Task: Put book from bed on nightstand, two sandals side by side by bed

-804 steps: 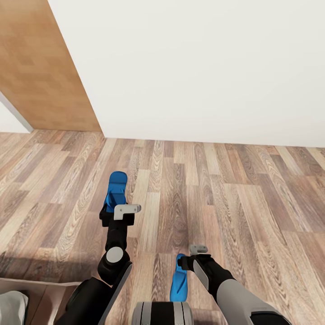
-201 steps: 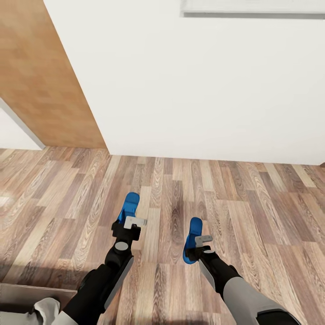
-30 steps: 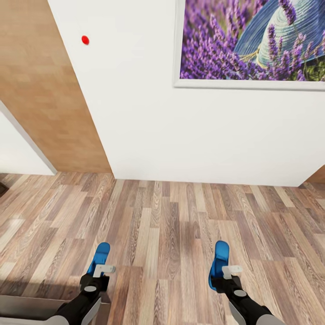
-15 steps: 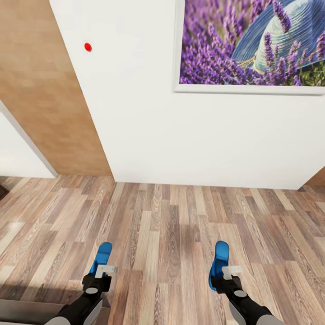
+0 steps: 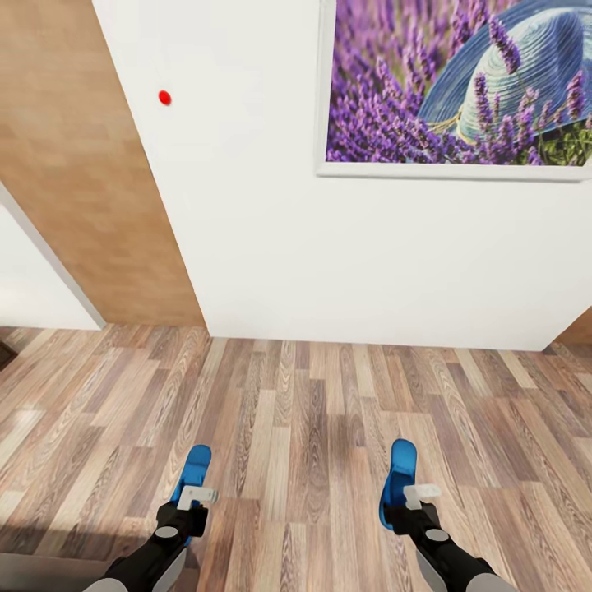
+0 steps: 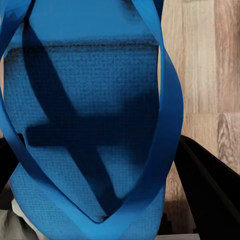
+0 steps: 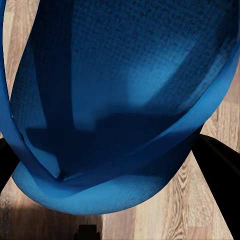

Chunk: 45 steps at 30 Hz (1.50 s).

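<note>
Holding a blue flip-flop in each gripper, you are facing a white wall with both arms low at the near edge of the head view. Your left gripper (image 5: 191, 503) sits at about 7 o'clock, closed on the left sandal (image 5: 194, 469), whose toe end sticks out ahead of the fingers toward 12 o'clock. Your right gripper (image 5: 411, 503) sits at about 5 o'clock, closed on the right sandal (image 5: 400, 475), which points the same way. The two sandals are well apart, lined up roughly parallel, both above the wood floor (image 5: 304, 427); you cannot tell from the head view whether either sole touches the planks. In the left wrist view the left sandal (image 6: 90, 125) shows its textured sole and straps, with a dark finger (image 6: 212, 190) beside its edge and floor planks beyond. In the right wrist view the right sandal (image 7: 125, 100) does likewise, with a dark finger (image 7: 220, 165) at its side. Farther out, the planks run up to the white wall (image 5: 263, 222) at 12 o'clock. A light wooden door (image 5: 82, 181) stands at about 10 o'clock. Higher on the wall, a small red dot (image 5: 164, 97) sits at 11 o'clock, and a framed picture of lavender and a blue hat (image 5: 456, 86) hangs at 1 o'clock.
</note>
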Motion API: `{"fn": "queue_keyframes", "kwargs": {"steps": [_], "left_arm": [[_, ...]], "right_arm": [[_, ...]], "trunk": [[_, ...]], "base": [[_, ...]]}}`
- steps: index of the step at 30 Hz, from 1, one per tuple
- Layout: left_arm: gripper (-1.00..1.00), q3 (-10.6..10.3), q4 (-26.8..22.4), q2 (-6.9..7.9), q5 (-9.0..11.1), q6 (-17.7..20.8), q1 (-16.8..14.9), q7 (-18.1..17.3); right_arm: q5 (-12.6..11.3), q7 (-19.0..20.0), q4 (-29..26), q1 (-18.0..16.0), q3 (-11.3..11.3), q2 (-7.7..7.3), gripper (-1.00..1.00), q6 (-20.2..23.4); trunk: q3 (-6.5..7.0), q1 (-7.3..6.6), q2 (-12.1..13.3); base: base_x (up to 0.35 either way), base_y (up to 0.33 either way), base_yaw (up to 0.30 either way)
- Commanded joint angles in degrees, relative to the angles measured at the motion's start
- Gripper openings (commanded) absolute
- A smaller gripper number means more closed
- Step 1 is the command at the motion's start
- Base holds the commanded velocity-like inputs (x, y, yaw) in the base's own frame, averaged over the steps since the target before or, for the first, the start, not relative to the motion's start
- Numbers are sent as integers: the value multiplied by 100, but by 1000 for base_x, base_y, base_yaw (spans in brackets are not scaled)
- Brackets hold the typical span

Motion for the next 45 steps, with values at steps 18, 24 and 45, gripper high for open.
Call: {"fn": "queue_keyframes", "kwargs": {"steps": [18,24,45], "left_arm": [[-100,-40,0,7,83,-72,-4,13],[-100,-40,-1,11,85,-78,-4,13],[-100,-46,-4,13,104,-92,-4,13]], "right_arm": [[20,-41,39,-3,30,-22,-100,-11],[20,-41,41,-3,30,-34,-100,-11],[20,-41,42,-5,30,-23,-100,-11]], "trunk": [[155,3,-9],[209,3,-9],[400,3,-9]], "base": [[0,0,0],[0,0,0],[0,0,0]]}}
